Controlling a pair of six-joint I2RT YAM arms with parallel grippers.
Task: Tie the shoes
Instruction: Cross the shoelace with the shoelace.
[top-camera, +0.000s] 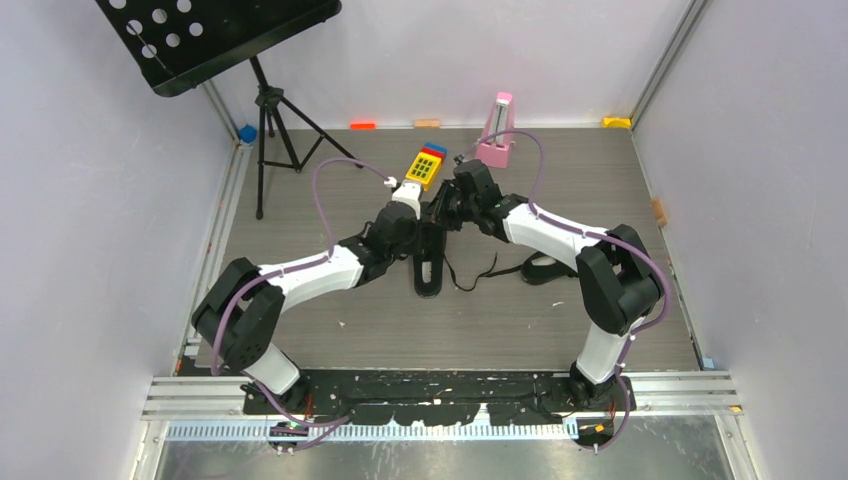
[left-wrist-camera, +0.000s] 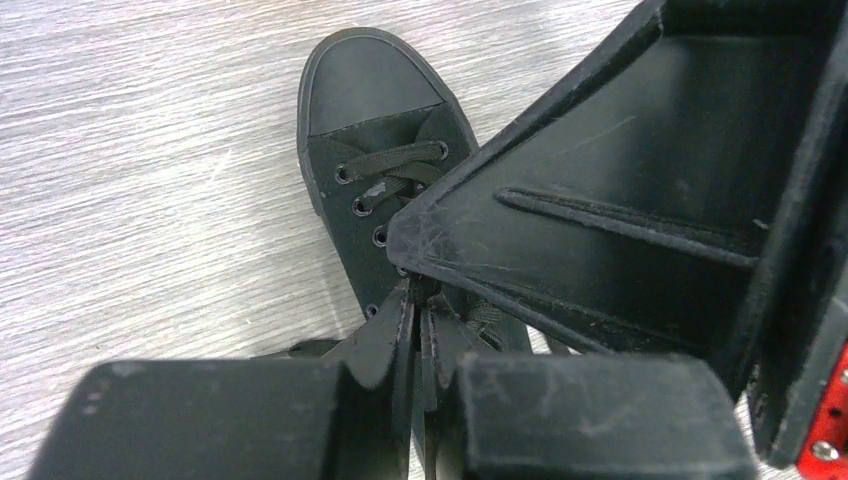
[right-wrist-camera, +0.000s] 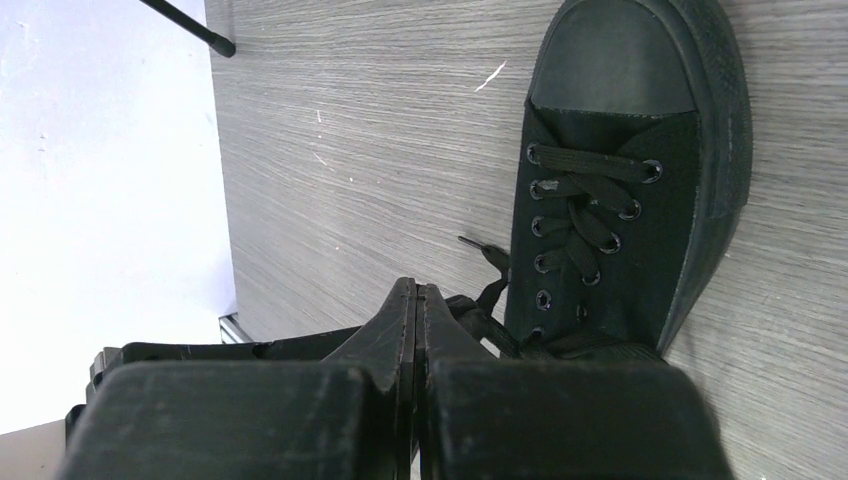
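Observation:
One black shoe (top-camera: 428, 272) lies mid-table, toe toward the back wall, and both grippers meet over its lace end. My left gripper (left-wrist-camera: 417, 292) is pinched on a dark bit of lace just behind the eyelets of this shoe (left-wrist-camera: 372, 120). My right gripper (right-wrist-camera: 416, 290) is shut beside the shoe (right-wrist-camera: 620, 190). A lace (right-wrist-camera: 488, 285) runs right behind its tips, and I cannot tell whether it is pinched. The right gripper's body (left-wrist-camera: 650, 170) fills the left wrist view's right side. Loose laces (top-camera: 478, 278) trail toward the second shoe (top-camera: 545, 268), partly hidden under the right arm.
A black music stand (top-camera: 215, 40) on a tripod (top-camera: 275, 130) stands at the back left. A yellow toy keypad (top-camera: 425, 165) and a pink metronome (top-camera: 497, 135) sit behind the grippers. Small coloured blocks lie along the back wall. Walls close in both sides.

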